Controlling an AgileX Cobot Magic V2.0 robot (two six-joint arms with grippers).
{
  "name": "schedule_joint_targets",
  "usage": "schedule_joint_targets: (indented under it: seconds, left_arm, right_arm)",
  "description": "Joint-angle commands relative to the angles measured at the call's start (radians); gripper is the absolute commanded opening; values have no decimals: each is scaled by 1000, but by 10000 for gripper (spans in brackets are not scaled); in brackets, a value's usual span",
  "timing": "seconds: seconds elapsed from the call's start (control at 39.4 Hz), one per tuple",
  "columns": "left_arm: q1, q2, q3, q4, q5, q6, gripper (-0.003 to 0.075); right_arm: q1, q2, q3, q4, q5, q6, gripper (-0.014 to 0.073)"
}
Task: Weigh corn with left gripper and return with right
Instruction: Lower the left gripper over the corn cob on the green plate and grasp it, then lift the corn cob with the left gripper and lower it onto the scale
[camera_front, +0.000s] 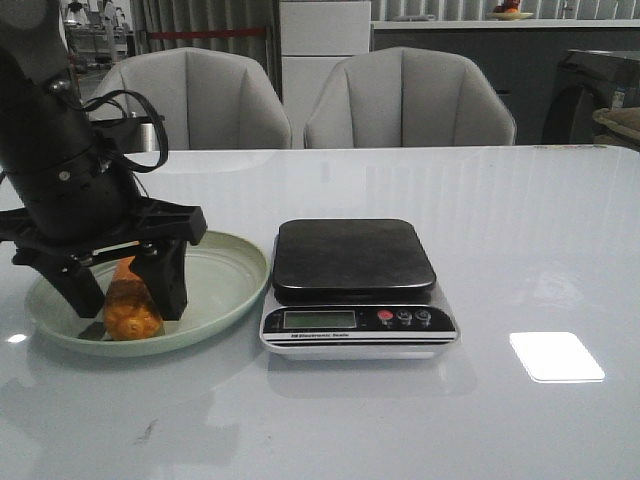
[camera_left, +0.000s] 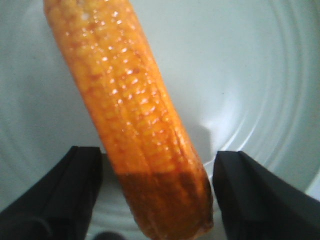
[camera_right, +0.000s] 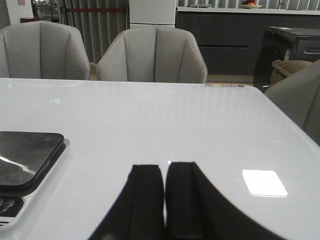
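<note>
**Left claw straddling corn on the plate, scale bare**

Landmark: the scale (camera_front: 357, 288), sitting mid-table on the white table (camera_front: 520, 230).

The pale green plate (camera_front: 225, 275) is lying just beside the scale, on the robot's left of it, rim nearly touching the scale's edge. The corn (camera_front: 130, 303) is lying in the plate, on the side of it farther from the scale, one end pointing toward the front camera. In the left wrist view the corn (camera_left: 135, 115) is running diagonally across the plate (camera_left: 250, 65), orange-yellow kernels glossy, the near end in shadow.

The left gripper (camera_front: 125, 290) is reaching down into the plate over the corn, fingers spread wide apart, one on each side of the cob. The left wrist view is showing the left gripper (camera_left: 159, 200) with a clear gap between each finger and the corn, so nothing is being clamped. Cannot tell whether the fingertips are touching the plate.

The scale's dark platform is carrying nothing; its display and three buttons are facing the front camera.

The right gripper (camera_right: 164, 200) is only showing in the right wrist view, on the robot's right of the scale (camera_right: 25, 165) and well apart from it, held well above the table (camera_right: 200, 125). Its fingers are slightly apart, holding nothing.

Two grey chairs (camera_front: 400, 100) are standing behind the table, beyond the scale.
</note>
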Motion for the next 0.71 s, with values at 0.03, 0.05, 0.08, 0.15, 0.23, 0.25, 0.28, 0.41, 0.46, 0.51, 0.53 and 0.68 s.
schedule_joint_targets:
  seconds: [0.03, 0.05, 0.08, 0.15, 0.23, 0.25, 0.28, 0.41, 0.46, 0.51, 0.53, 0.68]
  left_arm:
    - [-1, -41, -58, -6, 2, -11, 384]
    - [-1, -41, -68, -6, 10, -11, 351]
    - [-1, -41, -75, -6, 12, -11, 319]
    - [-1, -41, -102, -14, 31, -9, 243]
    - [-4, -41, -137, -31, 56, 23, 177]
    - [-7, -41, -148, -41, 62, 30, 160]
    - [-9, -41, -164, -52, 66, 40, 140]
    - [-31, -41, -242, -112, 79, 76, 115]
    - [-48, -41, -275, -131, 76, 86, 115]
    - [-68, -40, -305, -141, 68, 91, 115]
    - [-77, -37, -321, -142, 66, 91, 115]
    - [-143, 0, -383, -187, 61, 91, 115]
  right_arm:
    - [-6, -19, 11, -11, -79, -6, 186]
    - [-6, -19, 11, -11, -79, -6, 186]
    - [-6, -19, 11, -11, -79, -6, 186]
    - [-6, -19, 11, -11, -79, -6, 186]
    - [-6, -19, 11, -11, -79, -6, 186]
    - [-6, -19, 11, -11, -79, -6, 186]
    - [-6, -19, 11, -11, -79, -6, 186]
    - [-6, -19, 11, -11, -79, -6, 186]
    - [-6, -19, 11, -11, -79, -6, 186]
    - [-6, -19, 11, -11, -79, -6, 186]
    - [-6, -19, 11, -11, -79, -6, 186]
    - [-6, -19, 11, -11, -79, -6, 186]
